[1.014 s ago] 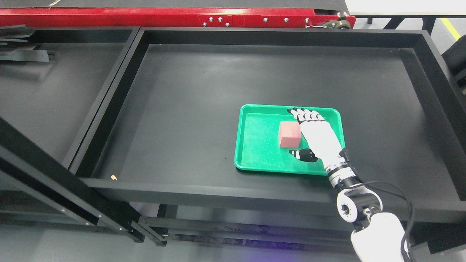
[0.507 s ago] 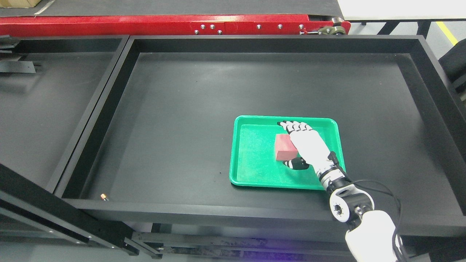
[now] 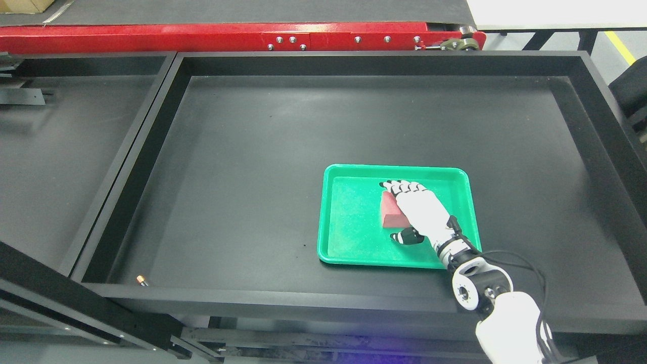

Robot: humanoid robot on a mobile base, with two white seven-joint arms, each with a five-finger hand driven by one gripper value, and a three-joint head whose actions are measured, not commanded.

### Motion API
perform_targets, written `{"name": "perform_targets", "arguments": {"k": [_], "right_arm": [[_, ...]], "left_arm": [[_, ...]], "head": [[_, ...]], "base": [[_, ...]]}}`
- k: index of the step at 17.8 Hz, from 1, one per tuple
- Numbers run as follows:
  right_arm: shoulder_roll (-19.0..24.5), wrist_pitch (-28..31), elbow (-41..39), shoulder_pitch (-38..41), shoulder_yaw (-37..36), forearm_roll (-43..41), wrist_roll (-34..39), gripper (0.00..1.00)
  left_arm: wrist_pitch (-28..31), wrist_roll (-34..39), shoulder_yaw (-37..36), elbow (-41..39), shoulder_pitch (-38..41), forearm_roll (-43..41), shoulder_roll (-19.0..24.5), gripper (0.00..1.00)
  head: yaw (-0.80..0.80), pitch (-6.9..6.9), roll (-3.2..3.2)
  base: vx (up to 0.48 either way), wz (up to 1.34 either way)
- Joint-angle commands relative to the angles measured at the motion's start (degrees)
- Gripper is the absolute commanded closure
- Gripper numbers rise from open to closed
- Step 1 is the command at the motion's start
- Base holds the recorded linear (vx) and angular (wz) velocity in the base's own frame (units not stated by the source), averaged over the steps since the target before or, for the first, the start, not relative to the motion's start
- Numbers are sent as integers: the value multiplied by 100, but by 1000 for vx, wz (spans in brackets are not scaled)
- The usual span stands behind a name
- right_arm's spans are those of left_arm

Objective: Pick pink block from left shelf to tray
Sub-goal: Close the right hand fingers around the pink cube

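**Right hand over block in tray**

Fingers [image 3: 399,186] of the right hand [image 3: 418,208] lie stretched across the top of the pink block [image 3: 390,212], with the thumb [image 3: 406,236] apart below the block's near side; whether they press on it cannot be told, and the hand looks loose, not clamped. Its arm comes in from the lower right. The block sits inside the green tray [image 3: 349,222], about at the tray's middle, partly hidden under the palm. The tray rests on the black floor of the large shelf [image 3: 263,151], toward its front right. A second black shelf [image 3: 60,141] lies just beside on the left. A red beam [image 3: 202,38] with bolts runs along the far edge. A small brownish bit [image 3: 141,278] lies at the shelf's front left corner. No readable writing or labels show anywhere.
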Motion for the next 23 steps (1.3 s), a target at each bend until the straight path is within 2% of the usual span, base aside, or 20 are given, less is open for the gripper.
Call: {"name": "perform_targets", "arguments": {"k": [1, 2, 12, 15, 17, 18, 20, 23], "right_arm": [[-8, 8, 412, -29, 118, 23, 32, 14], [-8, 8, 430, -29, 118, 23, 32, 18], [-17, 8, 430, -46, 65, 23, -327, 95], [-17, -1, 395, -20, 39, 24, -555, 97], [-43, -62, 159, 41, -119, -20, -1072, 97], [-78, -123, -51, 103, -154, -38, -1414, 97], [-105, -613, -535, 304, -364, -56, -2379, 97], [-96, -809, -896, 498, -559, -64, -3707, 97]], "left_arm": [[-2, 5, 0, -100, -176, 0, 100, 0], [-2, 5, 0, -100, -176, 0, 100, 0], [-2, 5, 0, -100, -167, 0, 100, 0], [-2, 5, 0, -100, -167, 0, 100, 0], [-2, 5, 0, -100, -167, 0, 100, 0], [-2, 5, 0, -100, -167, 0, 100, 0], [-2, 5, 0, -100, -167, 0, 100, 0], [-2, 5, 0, -100, -167, 0, 100, 0]], "head": [[0, 0, 0], [0, 0, 0], [0, 0, 0], [0, 0, 0], [0, 0, 0], [0, 0, 0], [0, 0, 0], [0, 0, 0]], "base": [[0, 0], [0, 0], [0, 0], [0, 0], [0, 0], [0, 0], [12, 4], [4, -12]]}}
